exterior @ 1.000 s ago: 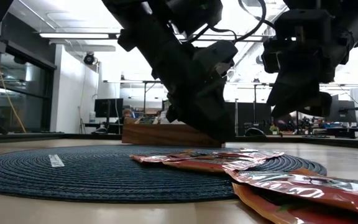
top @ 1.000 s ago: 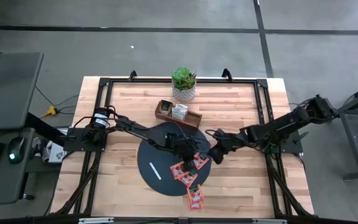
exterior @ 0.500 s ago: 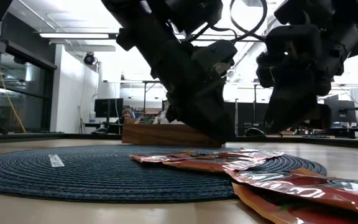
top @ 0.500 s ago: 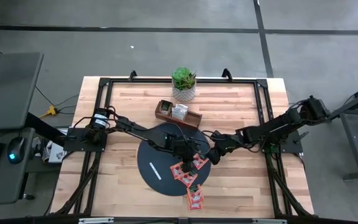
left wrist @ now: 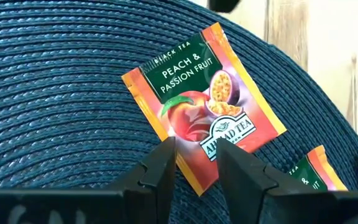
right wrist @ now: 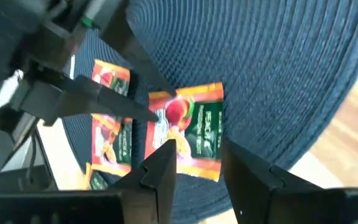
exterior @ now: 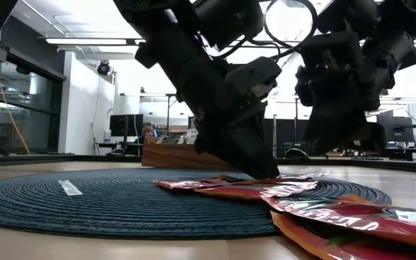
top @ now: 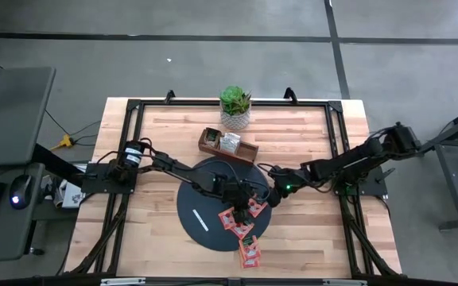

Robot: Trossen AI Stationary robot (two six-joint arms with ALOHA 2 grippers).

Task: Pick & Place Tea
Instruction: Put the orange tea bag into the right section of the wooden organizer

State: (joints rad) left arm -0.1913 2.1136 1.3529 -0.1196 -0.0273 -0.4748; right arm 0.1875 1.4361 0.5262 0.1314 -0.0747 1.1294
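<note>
Left gripper (left wrist: 194,163) is low over the dark round mat (top: 201,199), fingers parted by a narrow gap and nothing pinched between them. Its tips straddle the near edge of one orange-red tea sachet (left wrist: 204,106) that lies flat on the weave, label up. From table height the same arm looks planted right at the red packets; whether the tips actually touch the foil, I can't tell. Seen from above, that gripper (top: 241,199) sits over the mat's right half.

Right gripper (right wrist: 197,167) hangs close by, above the mat's right edge, just beside the left one. Its fingers also stand a little apart, empty, pointed at the same sachet (right wrist: 188,127), with the left arm's dark finger cutting across that view. From overhead it (top: 277,189) shows at the rim of the mat.

Tea now: a loose cluster of orange-red sachets (top: 243,222) is spread over the lower right part of the mat, some overlapping, and a couple more lie off the rim on the bare wooden table (top: 316,238). Further packets sit in the brown wooden tray (top: 213,148) behind the mat. A thin white strip (top: 199,220) lies on the mat's left half, well apart from the cluster. A potted plant (top: 234,107) stands beyond the tray.
</note>
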